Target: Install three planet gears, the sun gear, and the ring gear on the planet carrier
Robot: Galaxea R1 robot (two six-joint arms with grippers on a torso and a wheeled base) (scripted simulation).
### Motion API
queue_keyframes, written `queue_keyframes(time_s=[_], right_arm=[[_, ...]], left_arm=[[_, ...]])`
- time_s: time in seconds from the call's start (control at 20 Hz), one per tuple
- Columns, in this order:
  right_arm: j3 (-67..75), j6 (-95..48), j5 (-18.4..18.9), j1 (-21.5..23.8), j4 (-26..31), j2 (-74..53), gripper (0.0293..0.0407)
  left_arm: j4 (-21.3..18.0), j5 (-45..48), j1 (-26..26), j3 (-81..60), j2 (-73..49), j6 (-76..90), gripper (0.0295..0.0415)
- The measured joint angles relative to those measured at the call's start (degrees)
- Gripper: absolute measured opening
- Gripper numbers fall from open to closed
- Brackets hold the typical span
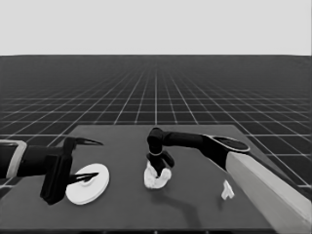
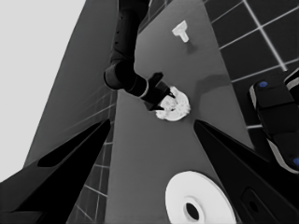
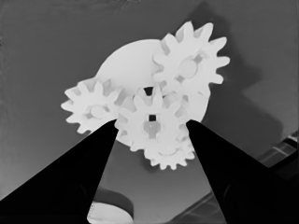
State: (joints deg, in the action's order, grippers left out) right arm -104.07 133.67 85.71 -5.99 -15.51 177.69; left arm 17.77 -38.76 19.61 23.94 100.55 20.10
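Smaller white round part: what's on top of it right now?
Four small white toothed gears sit on the smaller white round part, the middle one between the right gripper jaws. They cover its centre hole.

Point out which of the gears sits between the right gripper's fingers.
The middle gear, with the square centre hole, between the right gripper fingers; the others ring it on the smaller round part.

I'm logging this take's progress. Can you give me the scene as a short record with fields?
Smaller round part: mid-table, under the right hand
Gears: four in the right wrist view; three around the rim, the fourth gear between the right hand's fingers, over the centre
Right hand: at the gears
Larger round part: table's left end, not installed
Left hand: waiting over the larger round part, open
Thin white piece: table's right side
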Motion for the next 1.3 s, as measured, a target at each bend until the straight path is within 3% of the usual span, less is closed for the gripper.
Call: queue_keyframes(time_s=[0.1,0.15,0.2,0.5,0.55,0.65,0.8,1.0,1.05,1.1,1.2,1.3], right_arm=[[0.0,0.57,0.0,0.0,0.0,0.0,0.0369],[0.0,0.69,0.0,0.0,-0.01,0.0,0.038],[0.0,0.76,0.0,0.0,-0.01,0.0,0.0383],[0.0,0.86,-0.01,0.0,-0.01,0.0,0.0385],[2.27,-21.64,1.55,2.76,2.41,-0.55,0.0393],[3.79,-44.26,2.33,6.18,4.93,-0.83,0.0388],[4.17,-54.04,2.35,7.5,6.17,-0.96,0.0385],[4.22,-56.28,2.31,7.75,6.49,-1.01,0.0385],[30.57,-79.72,-6.09,0.65,-6.08,-16.79,0.0404],[51.63,-94.48,-11.01,-6.21,-13.63,-41.32,0.0395],[71.36,-108.27,-15.58,-11.88,-20.69,-65.36,0.0386],[78.31,-113.04,-17.22,-13.57,-23.14,-73.08,0.0385]], left_arm=[[0.0,0.0,0.0,0.0,0.0,0.0,0.0385],[0.0,0.0,0.0,0.0,0.0,0.0,0.0385],[0.0,0.0,0.0,0.0,0.0,0.0,0.0385],[0.0,0.0,0.0,0.0,0.0,0.0,0.0385],[0.0,0.0,0.0,0.0,0.0,0.0,0.0385],[0.0,0.0,0.0,0.0,0.0,0.0,0.0385],[0.0,0.0,0.0,0.0,0.0,0.0,0.0385],[0.0,0.0,0.0,0.0,0.0,0.0,0.0385],[0.0,0.0,0.0,0.0,0.0,0.0,0.0385],[0.0,0.0,0.0,0.0,0.0,0.0,0.0385],[0.0,0.0,0.0,0.0,0.0,0.0,0.0385],[0.0,0.0,0.0,0.0,0.0,0.0,0.0385]])
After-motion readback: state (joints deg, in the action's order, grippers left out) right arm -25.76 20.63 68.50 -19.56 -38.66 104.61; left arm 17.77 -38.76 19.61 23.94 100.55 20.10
